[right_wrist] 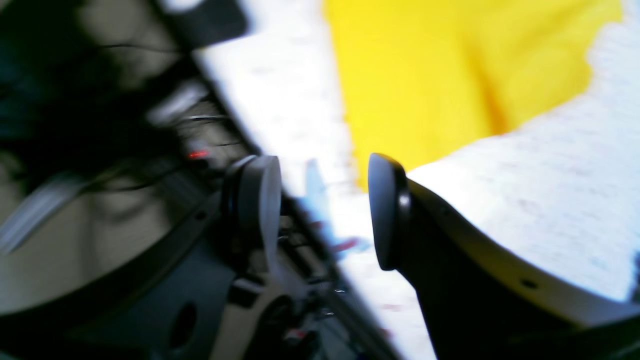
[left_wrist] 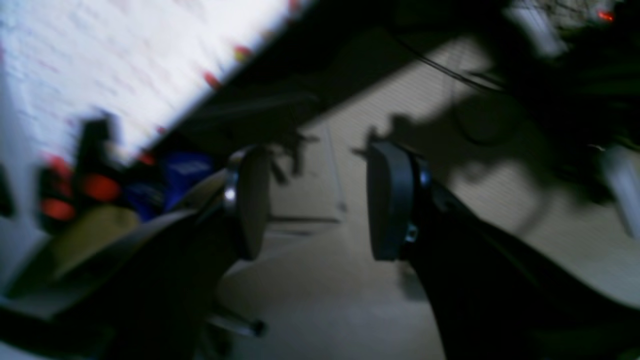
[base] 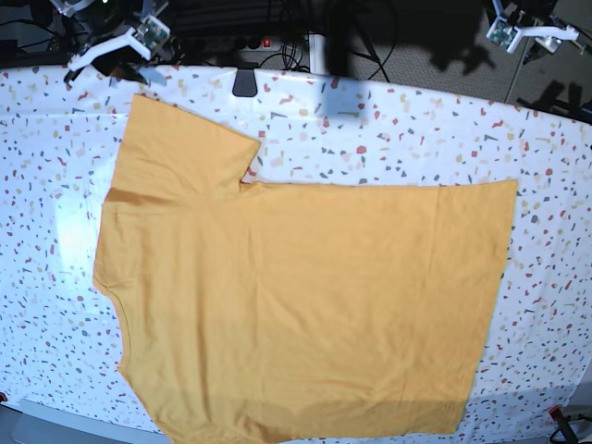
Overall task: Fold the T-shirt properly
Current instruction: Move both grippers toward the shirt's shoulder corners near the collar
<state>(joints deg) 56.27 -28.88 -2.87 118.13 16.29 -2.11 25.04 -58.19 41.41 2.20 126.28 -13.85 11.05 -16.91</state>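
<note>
Across the speckled tablecloth (base: 388,129) sprawls the mustard T-shirt (base: 305,305), flat and plain, one sleeve out toward the far left corner. Up at the far edge, left gripper (left_wrist: 317,202) and right gripper (right_wrist: 325,210) both gape, holding nothing.

The base camera looks straight down from high up at the whole counter (base: 555,185). Each wrist camera sits close behind its tool, looking past the counter's far edge. The right one shares the T-shirt (right_wrist: 425,75) with the base view.
</note>
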